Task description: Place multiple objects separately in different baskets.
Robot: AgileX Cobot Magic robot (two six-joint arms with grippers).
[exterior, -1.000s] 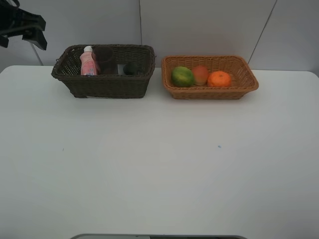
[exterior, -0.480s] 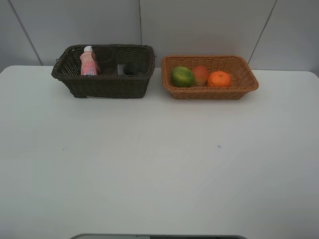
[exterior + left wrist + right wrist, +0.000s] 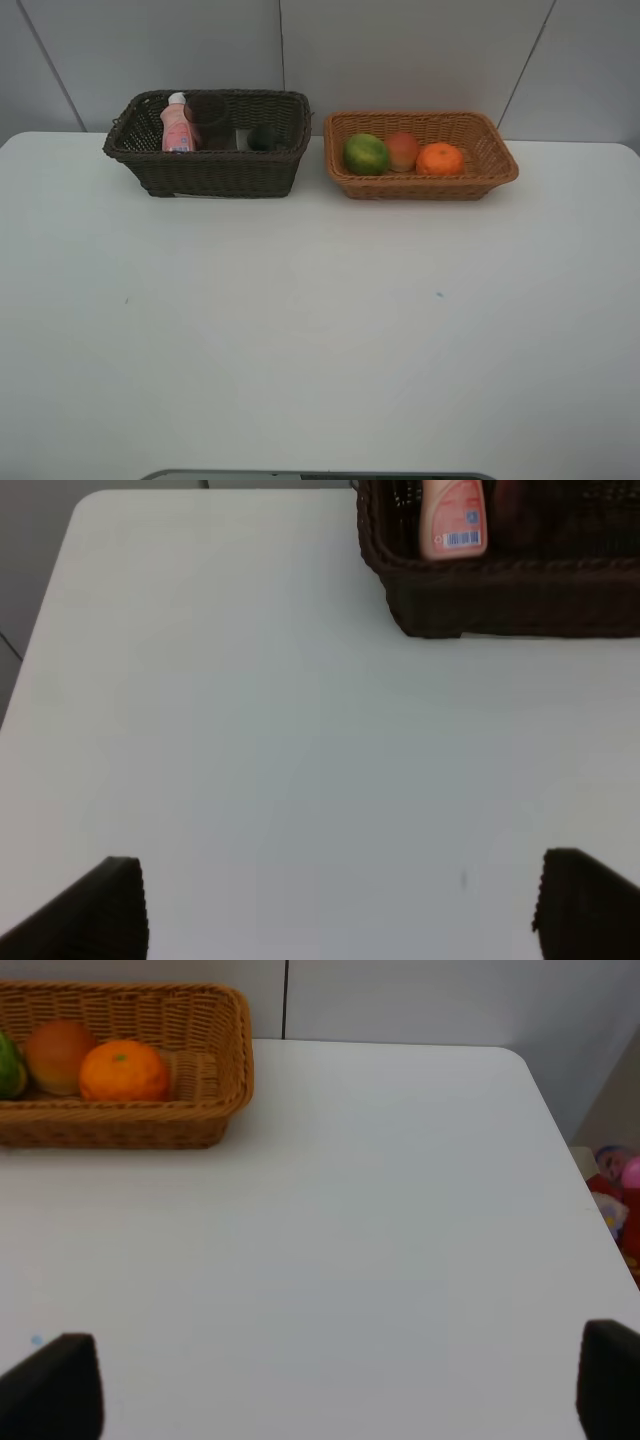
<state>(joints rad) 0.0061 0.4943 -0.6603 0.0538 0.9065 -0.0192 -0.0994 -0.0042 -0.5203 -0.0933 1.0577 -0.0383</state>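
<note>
Objects are sitting sorted in the baskets while both pairs of jaws are hanging spread and empty over bare worktop [image 3: 320, 330], well apart from everything; the left gripper [image 3: 340, 905] and right gripper [image 3: 340, 1385] are showing only their dark fingertips. Containers are standing in the dark basket [image 3: 215, 175] near the far left corner: the pink bottle [image 3: 177, 124], the cup [image 3: 208, 118] and what is probably the dark green bottle [image 3: 262, 137], largely hidden. Fruit is lying in the tan basket [image 3: 425, 187] along the far edge: green fruit [image 3: 366, 153], red-orange fruit [image 3: 403, 150], orange [image 3: 440, 158]. Sorting by kind looks complete. Only the left wrist view is showing the bottle's barcode; only the high view is showing both baskets together.
</note>
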